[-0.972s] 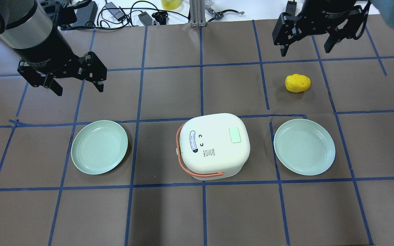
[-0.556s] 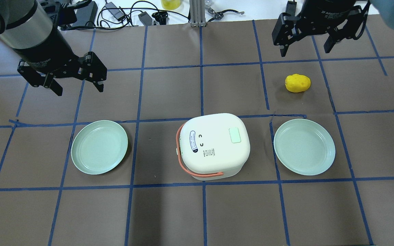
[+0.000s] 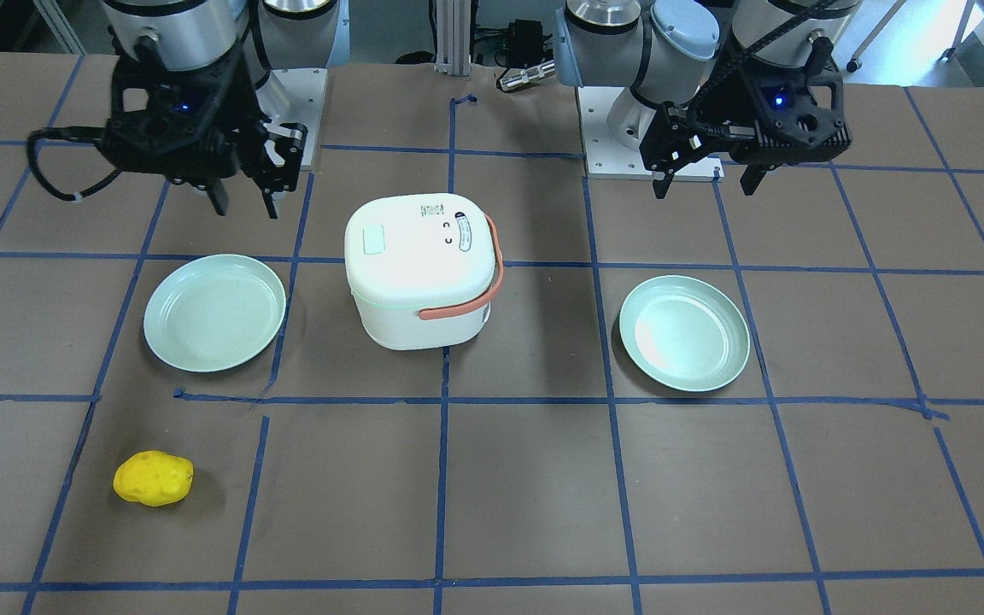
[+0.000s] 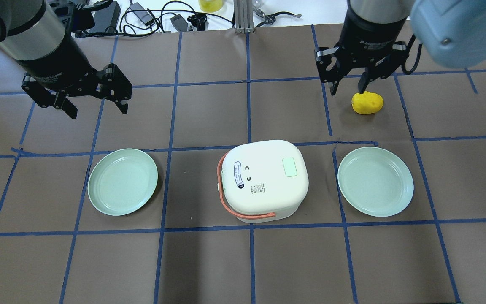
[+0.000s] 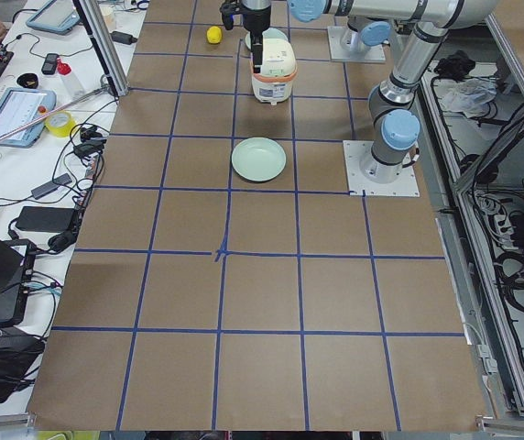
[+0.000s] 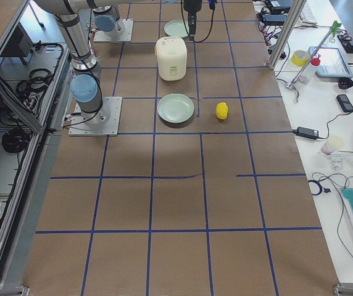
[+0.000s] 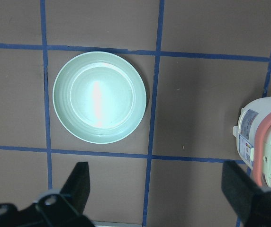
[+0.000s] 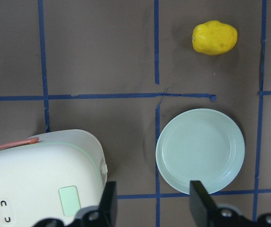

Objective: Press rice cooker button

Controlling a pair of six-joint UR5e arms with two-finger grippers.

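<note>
Brown gridded table (image 4: 209, 261): rice cooker (image 4: 264, 179) between green plates (image 4: 122, 181), yellow potato (image 4: 367, 102) farther off; left jaws, right jaws spread, empty.

This is a robotics lab. Below the left gripper (image 4: 98, 109) and right gripper (image 4: 348, 89) spreads a table (image 4: 209, 261) papered brown and ruled into squares with blue tape (image 4: 249, 114). Behind them the arms (image 5: 399, 82) stand bolted to steel plates (image 5: 355, 183). Past the left gripper, cables (image 4: 150, 14) and adapters (image 4: 178, 22) crowd the table's far edge, and an aluminium post (image 4: 243, 17) rises there between the two grippers. Farther out, a bench (image 5: 24, 170) holds tablets (image 5: 13, 115) and a tape roll (image 5: 60, 124). Cable bundles (image 5: 518, 266) lie on the floor behind the arms.
</note>
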